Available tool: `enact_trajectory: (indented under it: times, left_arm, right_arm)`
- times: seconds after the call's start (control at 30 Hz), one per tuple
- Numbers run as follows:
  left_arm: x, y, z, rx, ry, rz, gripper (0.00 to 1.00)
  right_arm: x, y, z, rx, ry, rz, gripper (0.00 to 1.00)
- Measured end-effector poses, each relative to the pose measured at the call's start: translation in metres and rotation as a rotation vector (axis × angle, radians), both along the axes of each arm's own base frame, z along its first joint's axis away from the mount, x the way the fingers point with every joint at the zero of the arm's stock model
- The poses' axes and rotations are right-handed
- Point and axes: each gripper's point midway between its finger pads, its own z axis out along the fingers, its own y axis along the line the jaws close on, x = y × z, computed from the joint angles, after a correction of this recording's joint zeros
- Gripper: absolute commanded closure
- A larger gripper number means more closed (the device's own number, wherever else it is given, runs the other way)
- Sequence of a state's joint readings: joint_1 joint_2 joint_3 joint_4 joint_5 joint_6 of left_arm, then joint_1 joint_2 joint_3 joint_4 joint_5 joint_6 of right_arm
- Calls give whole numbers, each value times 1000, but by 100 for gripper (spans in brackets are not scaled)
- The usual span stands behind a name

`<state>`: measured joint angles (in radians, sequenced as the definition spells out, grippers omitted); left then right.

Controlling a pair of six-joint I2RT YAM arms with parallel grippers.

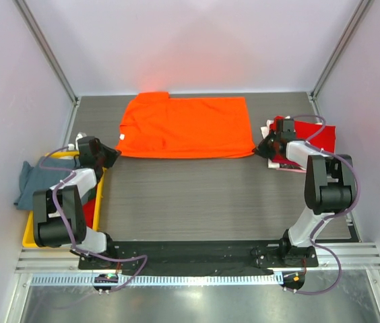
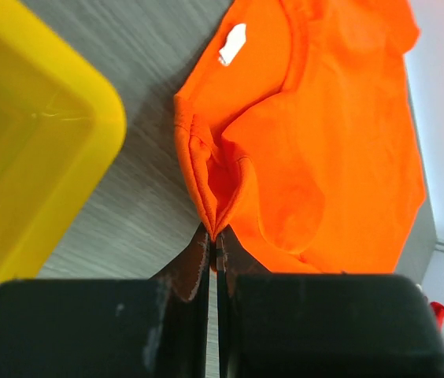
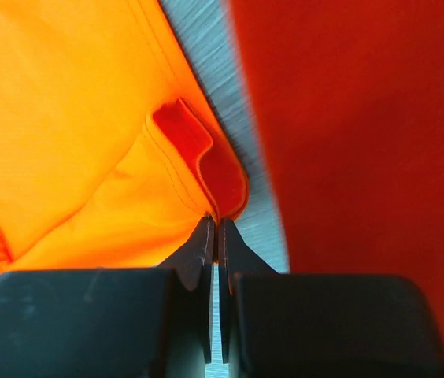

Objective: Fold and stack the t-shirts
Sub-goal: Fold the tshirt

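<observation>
A bright orange t-shirt (image 1: 186, 126) lies spread across the far middle of the table, its near edge folded over. My left gripper (image 1: 114, 155) is shut on its near left corner, and the pinched fabric (image 2: 210, 177) bunches up just ahead of the fingertips. My right gripper (image 1: 260, 149) is shut on the near right corner, where the orange hem (image 3: 198, 161) curls over. A deep red t-shirt (image 1: 311, 134) lies folded at the far right, on top of a white/pink one (image 1: 277, 165). A grey-blue t-shirt (image 1: 35, 178) hangs over the yellow bin's left side.
The yellow plastic bin (image 1: 97, 202) stands at the left edge of the table beside my left arm, its corner (image 2: 41, 150) close to the left gripper. White walls enclose the table on three sides.
</observation>
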<state>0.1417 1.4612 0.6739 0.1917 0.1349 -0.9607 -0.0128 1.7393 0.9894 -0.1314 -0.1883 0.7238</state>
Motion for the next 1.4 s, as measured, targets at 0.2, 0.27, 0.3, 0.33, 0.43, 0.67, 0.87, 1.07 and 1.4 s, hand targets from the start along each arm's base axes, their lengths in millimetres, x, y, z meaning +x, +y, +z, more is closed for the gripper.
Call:
enact_trajectory:
  times: [0.2,0.27,0.3,0.33,0.43,0.67,0.87,1.07,1.4]
  left_arm:
    - [-11,3,-16,10,57,15,100]
    - [-16,3,-21,13,73,17,100]
    - [-18,3,-23,15,80,17,100]
    - [-20,3,-26,18,87,16,100]
    - [-28,3,-30,25,98,13,100]
    - [-46,1,-39,28,114,13,100]
    - [-48,1,-42,30,117,12,100]
    - [-48,1,-41,38,111,9,100]
    - [-47,4,-40,50,108,18,100]
  right_arm:
    - [-12,8,1,-109,14,6,88]
    - [-21,5,2,-127,11,-5,83]
    - [-26,3,1,-135,9,-14,80]
    - [-33,0,1,-142,11,-22,76]
    - [-53,-5,-1,-156,-1,-44,55]
    - [-74,-10,3,-171,-43,-74,54]
    - [-71,1,3,-168,-67,-55,55]
    - [-69,4,-11,-175,-39,-62,57]
    - [-50,5,-21,-197,-41,-103,70]
